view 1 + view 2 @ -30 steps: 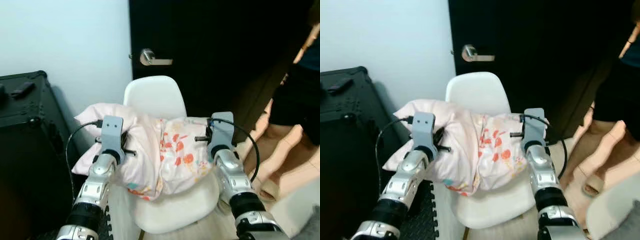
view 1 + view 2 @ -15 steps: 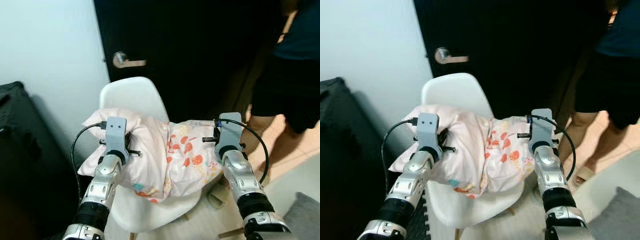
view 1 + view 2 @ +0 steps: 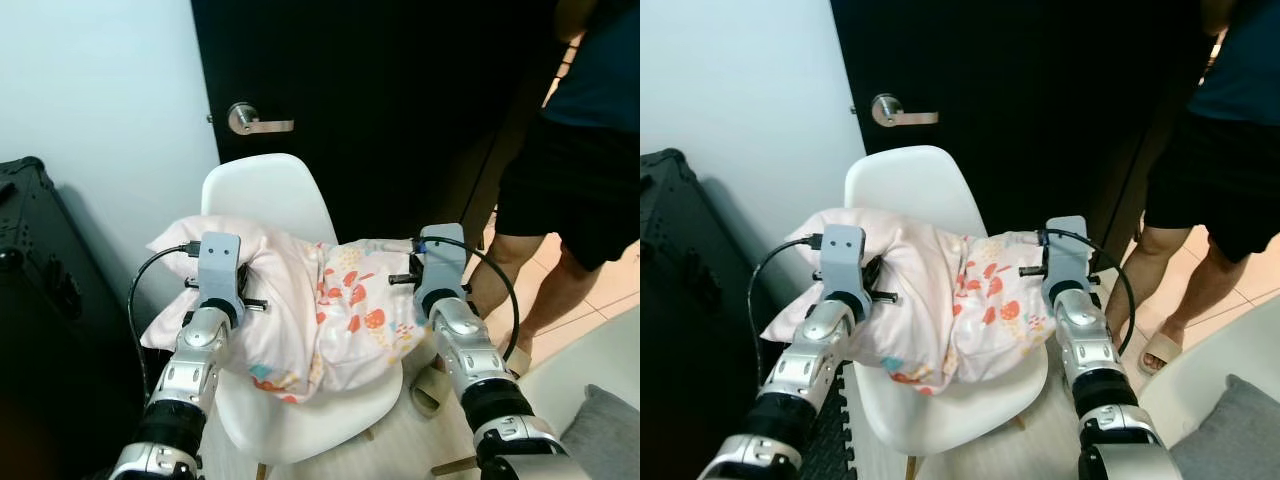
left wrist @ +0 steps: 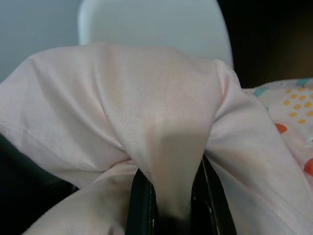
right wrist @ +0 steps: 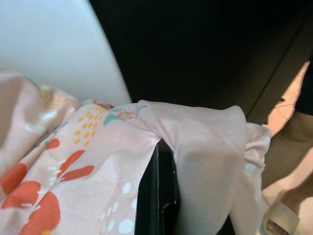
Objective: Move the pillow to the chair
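Pink pillow [image 3: 300, 310] over white chair [image 3: 270, 200], left claw [image 4: 168, 205] and right claw [image 5: 166, 196] pinching its ends

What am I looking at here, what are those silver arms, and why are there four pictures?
This is a humanoid robot seen through its own cameras. Two pictures come from its head, looking down; two come from cameras on its wrists. Its left gripper and right gripper each pinch one end of a pink pillow with orange print. The close-up wrist views show black fingers clamped on fabric. The pillow is over a white chair in front of a dark door. A person stands to the right.
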